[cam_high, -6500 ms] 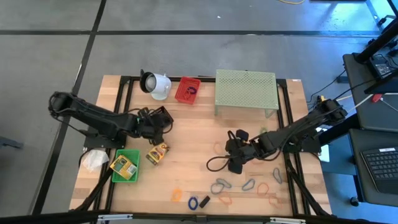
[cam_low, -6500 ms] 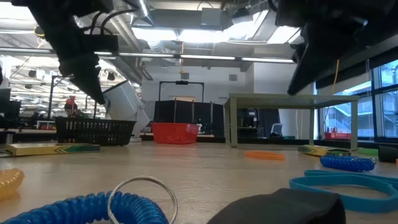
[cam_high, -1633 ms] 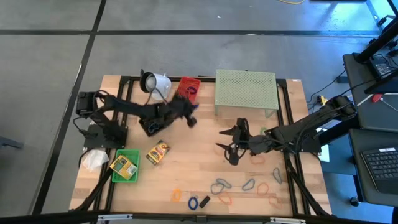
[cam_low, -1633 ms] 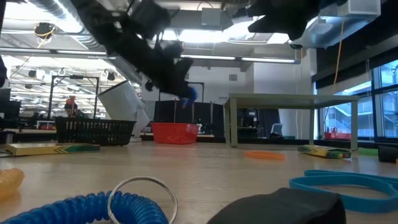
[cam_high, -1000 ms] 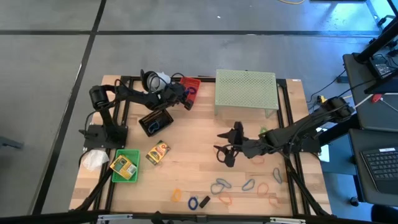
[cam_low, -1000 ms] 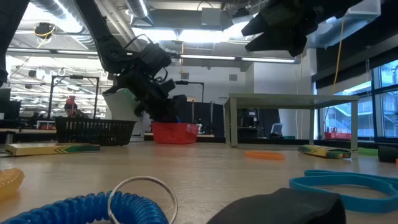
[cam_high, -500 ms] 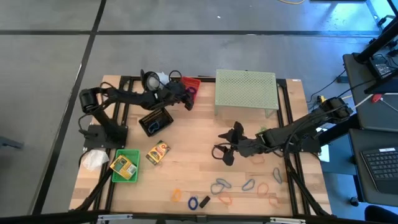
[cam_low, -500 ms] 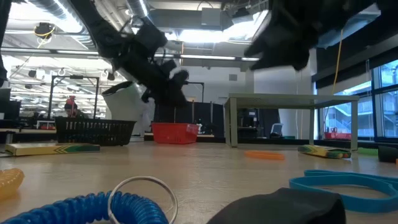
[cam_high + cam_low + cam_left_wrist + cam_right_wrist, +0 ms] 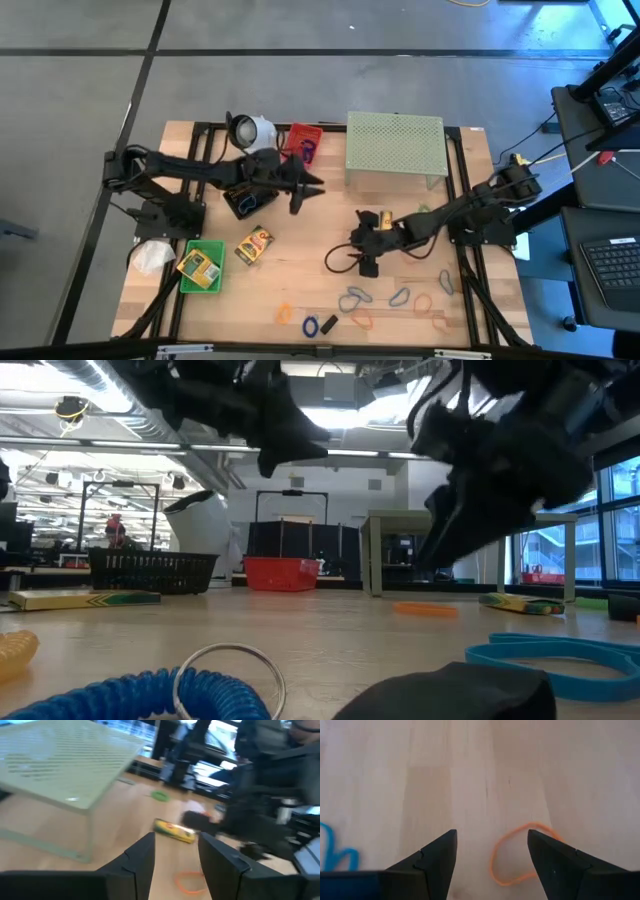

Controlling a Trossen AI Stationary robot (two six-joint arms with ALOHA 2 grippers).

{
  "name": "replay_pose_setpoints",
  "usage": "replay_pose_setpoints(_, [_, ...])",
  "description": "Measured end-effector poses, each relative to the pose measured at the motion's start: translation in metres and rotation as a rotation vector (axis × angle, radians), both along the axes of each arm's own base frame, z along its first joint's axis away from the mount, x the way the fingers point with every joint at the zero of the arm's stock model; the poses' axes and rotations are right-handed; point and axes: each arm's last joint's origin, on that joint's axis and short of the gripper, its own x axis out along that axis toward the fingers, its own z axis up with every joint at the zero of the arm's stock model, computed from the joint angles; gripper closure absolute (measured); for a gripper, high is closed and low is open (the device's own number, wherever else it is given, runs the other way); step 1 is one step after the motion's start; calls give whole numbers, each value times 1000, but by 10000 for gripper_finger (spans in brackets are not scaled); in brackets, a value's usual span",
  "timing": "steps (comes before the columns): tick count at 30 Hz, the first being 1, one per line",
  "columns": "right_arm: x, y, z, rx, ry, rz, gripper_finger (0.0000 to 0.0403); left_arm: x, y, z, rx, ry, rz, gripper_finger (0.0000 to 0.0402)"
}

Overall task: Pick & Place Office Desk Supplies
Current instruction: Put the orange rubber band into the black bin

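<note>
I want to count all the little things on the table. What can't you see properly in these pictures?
- Red basket, high view: the contents are too small to name, and the left arm covers one corner.
- Small loops and clips near the front edge, high view: too tiny to sort.
- Black lump, low view: cut off by the bottom edge.
- Yellow box, left wrist view: blurred, label unreadable.
- Orange loop, right wrist view: partly behind the right jaws.

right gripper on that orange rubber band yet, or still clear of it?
Apart. In the right wrist view the right gripper is open, and bare wood shows between the orange rubber band and the left finger, while the right finger hides part of the band; the loop lies flat on the table.
</note>
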Motion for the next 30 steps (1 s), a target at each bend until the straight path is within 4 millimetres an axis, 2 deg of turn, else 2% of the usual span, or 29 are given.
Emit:
replay_pose_setpoints(7, [4, -6, -27, 22, 112, 25, 163, 4, -32, 0, 10, 2, -85, 259])
replay_pose_setpoints(10, [5, -6, -30, 18, 118, 23, 179, 5, -41, 0, 11, -1, -114, 260])
replay_pose_setpoints(15, [5, -6, -31, 9, 123, 32, 233, 5, -46, 0, 11, -3, -130, 261])
replay_pose_setpoints(24, [5, -6, -32, 21, 134, 10, 389, 5, -46, 0, 11, -4, -130, 261])
replay_pose_setpoints(30, [4, -6, -29, 32, 128, 1, 394, 5, -47, 0, 9, -2, -136, 261])
